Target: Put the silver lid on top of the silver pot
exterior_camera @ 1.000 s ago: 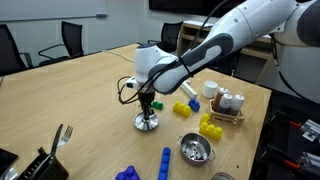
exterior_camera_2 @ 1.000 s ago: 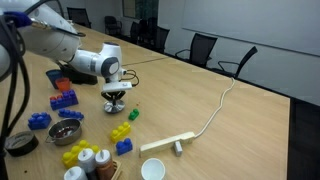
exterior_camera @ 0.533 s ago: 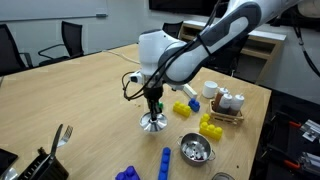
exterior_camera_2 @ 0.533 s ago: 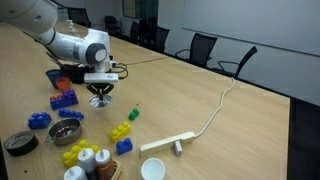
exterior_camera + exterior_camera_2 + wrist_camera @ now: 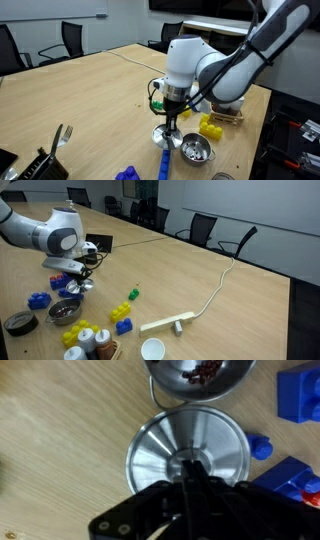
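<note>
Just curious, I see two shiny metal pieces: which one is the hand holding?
The silver lid: the flat disc, its centre knob pinched by the hand. The silver pot beside it is deeper and stands untouched.

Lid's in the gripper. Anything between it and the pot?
Nothing visible. The gripper holds the silver lid by its knob, right beside the silver pot, with only bare table between. One blue block lies under the lid, the others off to the side.

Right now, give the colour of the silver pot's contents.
Contents: reddish-brown, clearest in the wrist view.
</note>
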`<act>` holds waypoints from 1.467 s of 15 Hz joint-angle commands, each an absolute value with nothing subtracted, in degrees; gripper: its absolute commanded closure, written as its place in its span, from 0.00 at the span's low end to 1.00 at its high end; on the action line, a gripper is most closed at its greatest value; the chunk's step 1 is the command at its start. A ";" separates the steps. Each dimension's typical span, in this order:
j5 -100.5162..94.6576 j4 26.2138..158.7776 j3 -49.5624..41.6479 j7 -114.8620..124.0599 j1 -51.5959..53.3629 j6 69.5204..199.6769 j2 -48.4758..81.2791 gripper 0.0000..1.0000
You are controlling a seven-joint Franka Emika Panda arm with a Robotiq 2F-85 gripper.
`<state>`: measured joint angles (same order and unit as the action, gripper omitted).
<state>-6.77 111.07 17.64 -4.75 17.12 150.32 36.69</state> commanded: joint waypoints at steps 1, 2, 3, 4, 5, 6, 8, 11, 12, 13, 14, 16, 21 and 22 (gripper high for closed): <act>-4.93 126.15 14.38 8.23 21.82 160.50 27.17 0.99; -5.00 130.22 13.48 12.46 23.56 162.58 24.49 0.99; -5.42 134.49 12.03 17.18 25.88 164.32 21.42 0.99; -6.41 136.92 9.96 21.88 28.63 164.56 19.35 0.99; -7.63 139.20 7.74 26.48 31.26 164.49 17.27 0.99; -9.70 140.98 5.15 31.18 33.71 164.66 15.65 0.99; -15.77 142.50 -1.15 41.07 38.52 163.40 12.90 0.99; -24.58 140.33 -6.25 50.02 39.85 162.38 13.28 0.99; -24.71 139.46 -6.67 50.15 39.24 162.10 14.18 0.99; -24.22 138.94 -6.71 49.79 38.60 162.60 15.07 0.99; -22.90 138.38 -6.43 48.69 38.08 162.43 15.92 0.99; -20.50 137.38 -2.91 46.24 34.84 163.11 17.90 0.99; -14.31 134.45 2.03 41.23 32.44 163.85 22.63 0.99; -13.25 133.69 2.65 40.02 32.14 163.34 23.36 0.99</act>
<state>-16.25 135.58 -0.16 44.27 34.75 163.18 21.52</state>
